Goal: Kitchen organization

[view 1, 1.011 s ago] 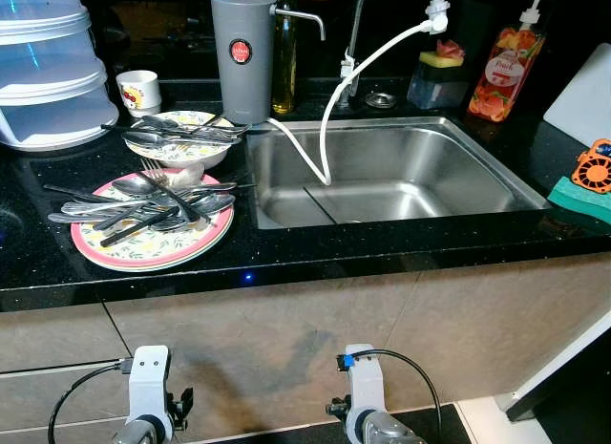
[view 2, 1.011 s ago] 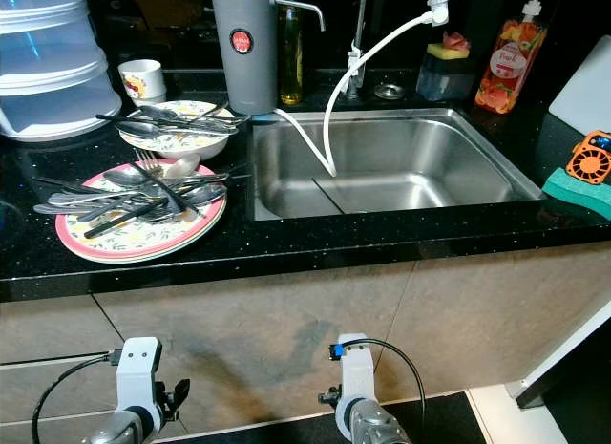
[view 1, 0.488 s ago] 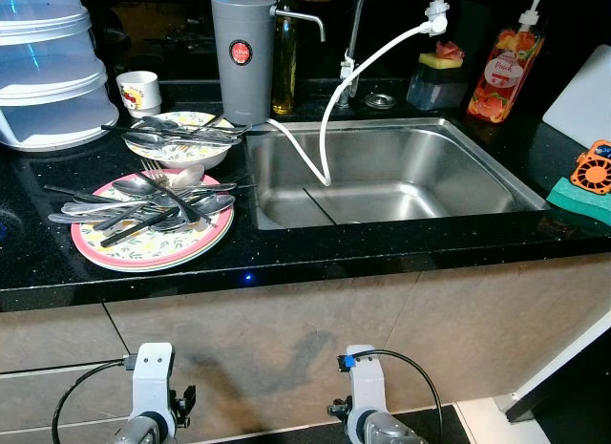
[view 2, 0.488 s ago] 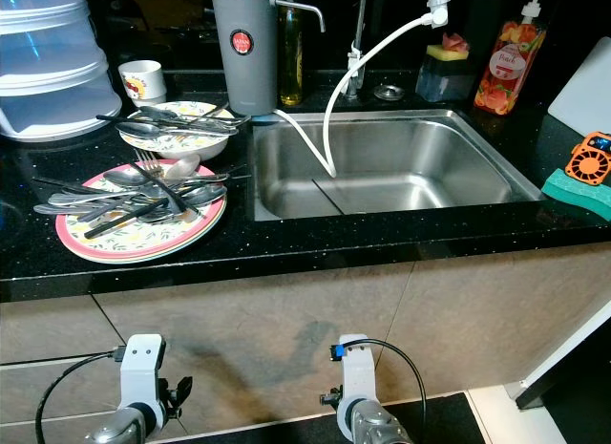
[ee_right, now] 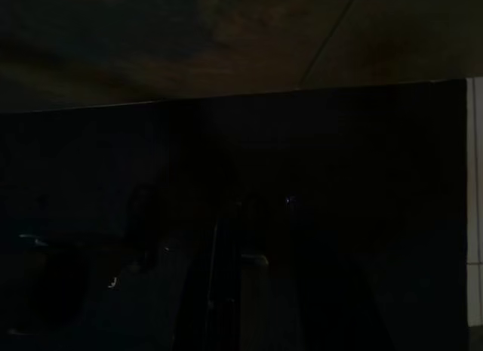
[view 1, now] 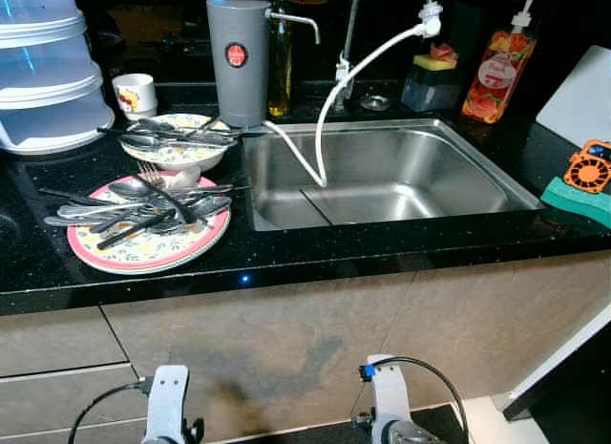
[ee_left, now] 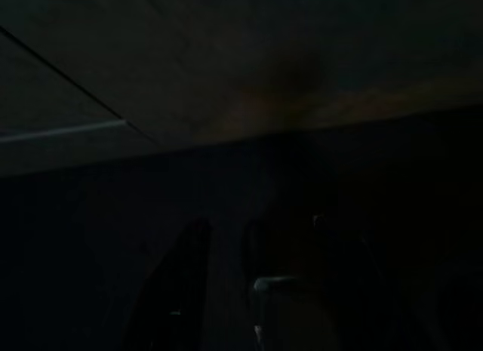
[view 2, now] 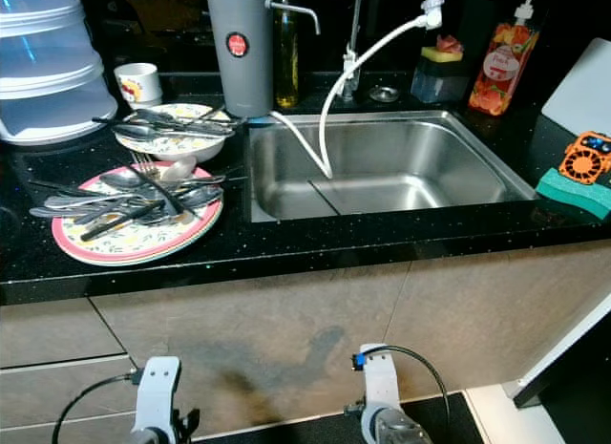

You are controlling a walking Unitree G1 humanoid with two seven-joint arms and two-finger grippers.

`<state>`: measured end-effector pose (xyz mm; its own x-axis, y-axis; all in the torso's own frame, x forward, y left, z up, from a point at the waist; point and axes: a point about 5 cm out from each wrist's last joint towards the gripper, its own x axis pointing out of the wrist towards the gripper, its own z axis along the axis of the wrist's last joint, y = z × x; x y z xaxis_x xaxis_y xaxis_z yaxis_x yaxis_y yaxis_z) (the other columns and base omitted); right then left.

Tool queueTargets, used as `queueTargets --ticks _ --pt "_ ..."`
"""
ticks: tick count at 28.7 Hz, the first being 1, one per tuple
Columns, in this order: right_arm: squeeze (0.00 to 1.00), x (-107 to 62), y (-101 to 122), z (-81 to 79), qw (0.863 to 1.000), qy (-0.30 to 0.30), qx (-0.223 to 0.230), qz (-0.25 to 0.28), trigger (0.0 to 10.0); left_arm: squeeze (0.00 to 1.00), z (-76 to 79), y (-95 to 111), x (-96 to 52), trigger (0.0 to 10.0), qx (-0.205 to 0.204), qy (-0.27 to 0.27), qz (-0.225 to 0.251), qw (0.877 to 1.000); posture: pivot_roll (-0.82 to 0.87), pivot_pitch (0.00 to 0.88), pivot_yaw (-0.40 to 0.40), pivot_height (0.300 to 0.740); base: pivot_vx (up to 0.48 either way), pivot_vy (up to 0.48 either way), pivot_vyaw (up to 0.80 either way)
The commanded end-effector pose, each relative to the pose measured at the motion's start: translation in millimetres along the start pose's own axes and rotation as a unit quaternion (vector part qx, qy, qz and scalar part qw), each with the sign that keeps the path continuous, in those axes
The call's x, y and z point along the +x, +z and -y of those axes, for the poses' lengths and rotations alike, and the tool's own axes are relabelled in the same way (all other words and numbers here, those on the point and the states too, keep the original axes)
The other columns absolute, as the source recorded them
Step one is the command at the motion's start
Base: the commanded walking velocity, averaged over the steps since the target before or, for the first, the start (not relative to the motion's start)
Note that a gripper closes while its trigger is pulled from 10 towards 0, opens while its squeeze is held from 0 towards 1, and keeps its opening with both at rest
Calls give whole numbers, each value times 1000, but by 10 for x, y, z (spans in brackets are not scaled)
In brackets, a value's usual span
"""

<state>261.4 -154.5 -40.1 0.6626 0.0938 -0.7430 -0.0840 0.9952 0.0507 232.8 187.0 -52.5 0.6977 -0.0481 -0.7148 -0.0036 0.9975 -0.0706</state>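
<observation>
My right wrist view is very dark. I can see my two black fingers point(ee_right: 223, 290) below a dim cabinet front point(ee_right: 189, 41).

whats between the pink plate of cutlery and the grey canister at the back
In the left eye view, a bowl with cutlery laid across it sits between the pink plate and the grey canister, on the black counter.

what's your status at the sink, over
Both arms hang idle below the counter. Cutlery heaped on plate and bowl, untouched. Sink bare but for white hose.
</observation>
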Motion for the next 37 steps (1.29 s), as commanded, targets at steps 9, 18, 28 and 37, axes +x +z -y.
queueTargets --ticks 9,18,28,37 --pt "0 -35 -276 45 999 -8 24 -37 10000 0 150 -248 -19 10000 8 -12 -39 999 -17 94 1 740 0 0 0" --pt "0 -102 -655 0 997 -4 18 -80 10000 0 123 -441 -82 10000 25 -22 -55 998 13 97 -13 740 0 0 0" --pt "0 -109 -742 -145 996 8 23 -84 10000 0 -2 -483 -129 10000 52 -27 -61 996 55 123 50 740 0 0 0" --pt "0 -125 -812 -196 996 11 29 -85 10000 0 -50 -570 -179 10000 67 -32 -70 995 80 136 86 740 0 0 0"
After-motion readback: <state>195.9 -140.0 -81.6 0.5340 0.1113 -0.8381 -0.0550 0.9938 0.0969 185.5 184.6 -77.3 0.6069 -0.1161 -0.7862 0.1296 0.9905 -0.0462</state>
